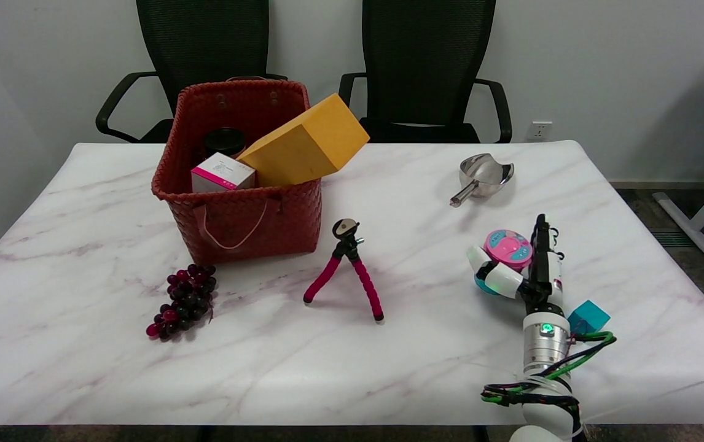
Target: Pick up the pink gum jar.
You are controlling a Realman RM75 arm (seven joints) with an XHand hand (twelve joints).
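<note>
Pink gum jar [507, 248] sits clasped in the right hand [521, 270] — fingers wrapped around it; bare marble tabletop [426, 356] on its near-left — teal block [588, 317] just near-right.

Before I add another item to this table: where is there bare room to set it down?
Bare marble runs along the near edge below the grapes and tripod, and left of the red basket. It is crowded around the right hand, pink gum jar and teal block.

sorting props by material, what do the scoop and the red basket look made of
The scoop: polished metal, probably steel, judging by its mirror-like silver sheen. The red basket: woven strips, likely plastic or faux leather; the plaited pattern shows, with a slight gloss.
</note>
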